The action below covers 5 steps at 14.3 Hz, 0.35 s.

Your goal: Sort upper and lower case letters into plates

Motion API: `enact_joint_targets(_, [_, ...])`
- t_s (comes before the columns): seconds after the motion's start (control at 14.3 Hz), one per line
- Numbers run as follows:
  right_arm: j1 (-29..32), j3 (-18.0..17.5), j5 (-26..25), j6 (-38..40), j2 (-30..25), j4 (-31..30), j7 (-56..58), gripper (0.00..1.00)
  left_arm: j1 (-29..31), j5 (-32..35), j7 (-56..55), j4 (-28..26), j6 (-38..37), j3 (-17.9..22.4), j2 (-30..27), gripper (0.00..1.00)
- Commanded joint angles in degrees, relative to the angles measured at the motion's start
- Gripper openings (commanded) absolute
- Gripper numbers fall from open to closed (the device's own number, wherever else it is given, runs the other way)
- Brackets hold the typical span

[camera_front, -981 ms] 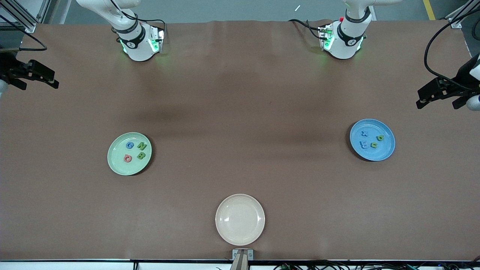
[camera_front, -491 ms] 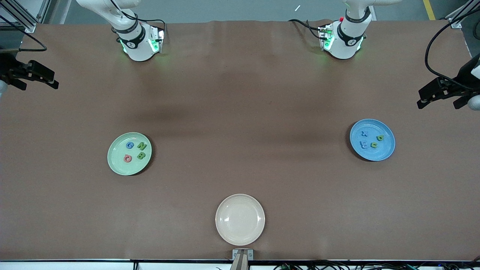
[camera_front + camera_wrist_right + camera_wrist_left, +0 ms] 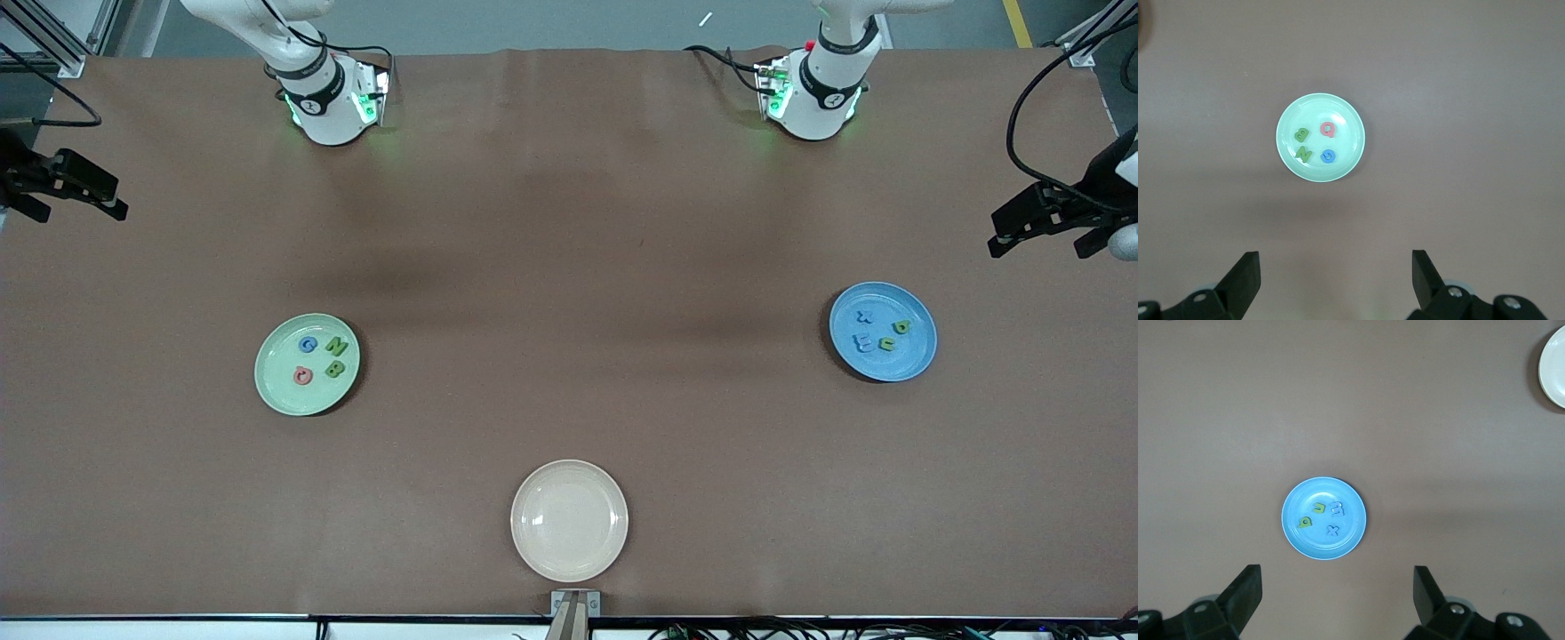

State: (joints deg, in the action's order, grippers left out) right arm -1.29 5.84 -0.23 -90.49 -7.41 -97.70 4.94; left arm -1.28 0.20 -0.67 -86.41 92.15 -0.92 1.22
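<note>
The pale green plate (image 3: pixel 283 391) lies toward the right arm's end of the table and holds several letters: a blue G (image 3: pixel 308 344), a green N (image 3: pixel 337 346), a green B (image 3: pixel 335 368) and a pink Q (image 3: pixel 303 376). The sky blue plate (image 3: pixel 900 364) lies toward the left arm's end and holds several small blue and green letters (image 3: pixel 862 341). My right gripper (image 3: pixel 80 206) hangs open and empty high over its table end, looking down on the green plate (image 3: pixel 1333 171). My left gripper (image 3: pixel 1040 247) is open and empty over the other end, above the blue plate (image 3: pixel 1317 548).
An empty cream-beige plate (image 3: pixel 569 520) sits nearest the front camera at mid-table; its edge shows in the left wrist view (image 3: pixel 1555 367). Both arm bases (image 3: pixel 331 102) stand along the table's back edge. Brown tabletop (image 3: pixel 578 311) stretches between the plates.
My right gripper has drifted a little outward toward its end of the table. The left gripper, plates and letters have not moved.
</note>
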Motion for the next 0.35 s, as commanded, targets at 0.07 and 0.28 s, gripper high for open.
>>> enact_joint_targets(0.07, [0.15, -0.48, -1.62, -0.13, -1.56, -1.35, -0.28, 1.00, -0.13, 0.51, 0.67, 1.42, -1.09, 0.13, 0.45, 1.00])
enact_joint_targets(0.28, [0.23, -0.48, -1.45, 0.05, -1.56, -1.53, -0.45, 1.00, -0.13, 0.42, 0.76, 1.42, -1.18, 0.22, 0.36, 1.00])
